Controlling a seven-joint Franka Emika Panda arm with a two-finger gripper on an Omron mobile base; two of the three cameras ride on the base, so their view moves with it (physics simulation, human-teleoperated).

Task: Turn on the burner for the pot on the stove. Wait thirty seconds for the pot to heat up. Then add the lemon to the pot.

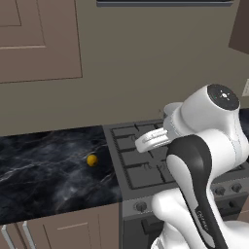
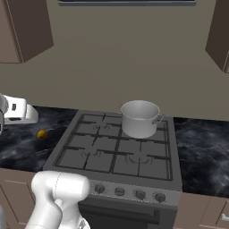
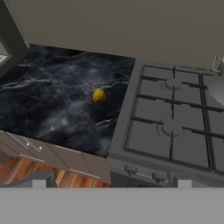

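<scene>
My pincer [image 3: 112,183] stood spread wide with nothing between its tips, which showed as two small grey stubs at the bottom of the hand view, one toward the lower left and one toward the lower right. It hung high over the front edge of the table, well apart from everything below it.

The lemon [image 3: 99,96] lay alone on the dark marbled table [image 3: 52,109], left of centre in the hand view, near the stove's left edge but not touching it. In the left base view the lemon [image 1: 92,159] sat at middle left, just beside the stove [image 1: 141,165]; in the right base view it showed at the left edge, under my white hand.

The stove [image 2: 118,154] filled the lower middle of the right base view, its gridded grate dark grey, with a row of round knobs [image 2: 129,193] along the front panel at the bottom. The pot [image 2: 140,118] stood upright on the back burner toward the right side of the stove, in the middle of that view, shiny and open-topped, one small handle showing on its right side. In the hand view a slice of the pot [image 3: 217,85] showed at the right edge. The burner beneath it was hidden by the pot, so I could not tell whether it was lit. The other burners [image 3: 171,127] showed no flame.

Brown cupboard fronts [image 3: 52,155] ran beneath the table at the lower left of the hand view, above a wooden floor [image 3: 17,173].
</scene>
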